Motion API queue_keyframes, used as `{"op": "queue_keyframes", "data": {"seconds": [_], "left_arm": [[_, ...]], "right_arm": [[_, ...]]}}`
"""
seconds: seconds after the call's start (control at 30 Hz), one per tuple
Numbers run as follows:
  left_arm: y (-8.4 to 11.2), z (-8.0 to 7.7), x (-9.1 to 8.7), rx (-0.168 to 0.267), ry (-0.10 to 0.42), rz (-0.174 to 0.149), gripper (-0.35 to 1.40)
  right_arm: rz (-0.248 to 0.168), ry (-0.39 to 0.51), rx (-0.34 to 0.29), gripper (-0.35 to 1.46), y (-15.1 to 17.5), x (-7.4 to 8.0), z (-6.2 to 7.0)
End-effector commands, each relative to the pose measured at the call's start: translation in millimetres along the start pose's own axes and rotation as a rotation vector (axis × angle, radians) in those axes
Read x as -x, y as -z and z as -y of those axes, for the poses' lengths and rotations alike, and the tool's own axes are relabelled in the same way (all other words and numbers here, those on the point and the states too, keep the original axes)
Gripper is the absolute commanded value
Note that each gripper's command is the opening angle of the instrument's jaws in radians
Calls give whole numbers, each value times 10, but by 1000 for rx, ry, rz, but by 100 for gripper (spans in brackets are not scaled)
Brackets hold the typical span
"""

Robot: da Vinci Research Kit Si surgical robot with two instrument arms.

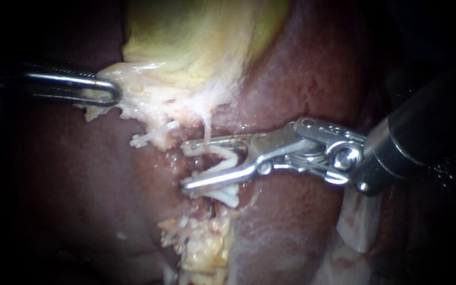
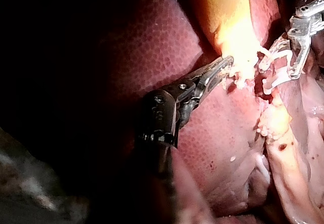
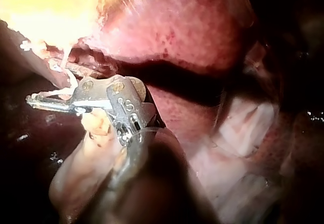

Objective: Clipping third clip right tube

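My right instrument comes in from the right, its two jaws spread wide with a white clip seated between them and touching both. A thin pale tube drops from the gallbladder into the mouth of that clip. Another white clip sits just below the lower jaw, and a third lies on tissue to the left. My left instrument is shut on the gallbladder's pale edge, as the left wrist view also shows. In the right wrist view the right jaws point at the pale tube.
Dark red liver surrounds the site on both sides. Yellowish fatty tissue lies below the clips. A pale flap of tissue sits under the right instrument's shaft.
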Motion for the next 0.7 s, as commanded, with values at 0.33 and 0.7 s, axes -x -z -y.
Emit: {"op": "queue_keyframes", "data": {"seconds": [0.33,0.7], "left_arm": [[0,0,0,0,0,0,-35],[0,1,0,0,0,0,-35]], "right_arm": [[-47,-19,4,45,3,-27,-1],[-71,-65,28,20,7,-34,-1]]}}
